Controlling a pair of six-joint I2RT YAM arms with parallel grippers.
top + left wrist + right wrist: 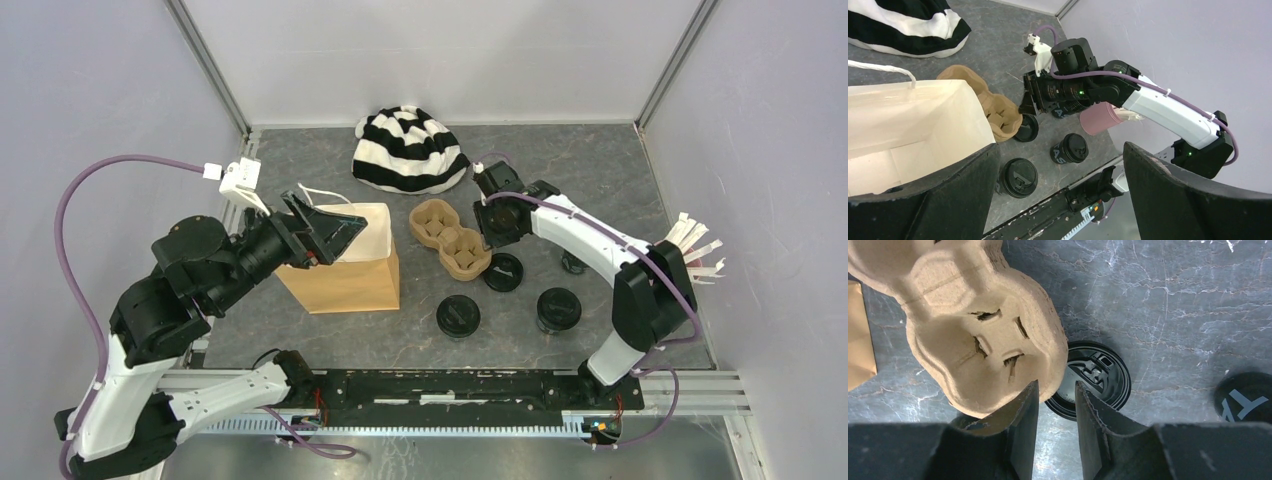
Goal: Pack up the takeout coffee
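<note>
My right gripper [1055,400] hangs over the carrier [973,325] rim — a loose lid [1098,375] crowds that rim (touching it). Bare table [1173,305] lies open beyond the lid; the bag [345,280] walls the carrier's far side.

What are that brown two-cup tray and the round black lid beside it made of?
Brown two-cup carrier: moulded paper pulp, seemingly; matte, fibrous, with torn-looking slits. Round black lid: probably thin plastic; smooth, glossy, crisp embossed ridges.
</note>
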